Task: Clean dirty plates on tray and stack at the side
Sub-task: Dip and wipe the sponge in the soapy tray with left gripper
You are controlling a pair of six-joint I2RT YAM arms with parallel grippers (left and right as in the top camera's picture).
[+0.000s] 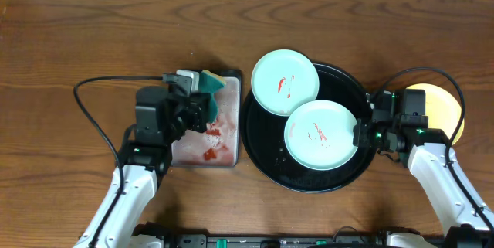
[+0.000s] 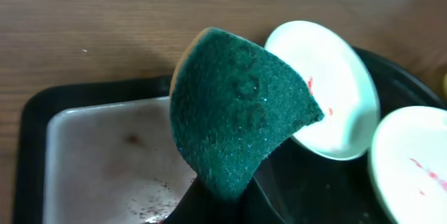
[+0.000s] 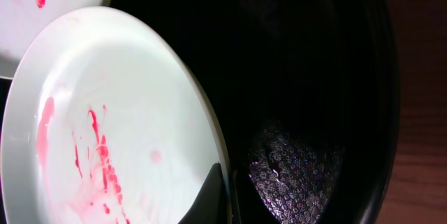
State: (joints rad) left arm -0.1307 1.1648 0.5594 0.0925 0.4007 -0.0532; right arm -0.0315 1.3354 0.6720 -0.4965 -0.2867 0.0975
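Two pale mint-green plates with red sauce smears lie on the round black tray (image 1: pixel 262 136). One plate (image 1: pixel 285 83) overlaps the tray's back left rim. The other plate (image 1: pixel 320 134) sits at the middle right. My right gripper (image 1: pixel 361 134) is shut on this plate's right rim; in the right wrist view one finger (image 3: pixel 213 196) lies over the plate's (image 3: pixel 112 126) edge. A pale yellow plate (image 1: pixel 440 107) lies on the wood table to the right, partly behind my right arm. My left gripper (image 1: pixel 202 109) is shut on a dark green scouring sponge (image 2: pixel 237 112) above the silver tray.
A rectangular silver metal tray (image 1: pixel 185 151) with red sauce stains sits left of the black tray, its bare part showing in the left wrist view (image 2: pixel 105 154). Cables loop through the air from each arm's wrist. Brown wood tabletop (image 1: pixel 69 39) surrounds everything.
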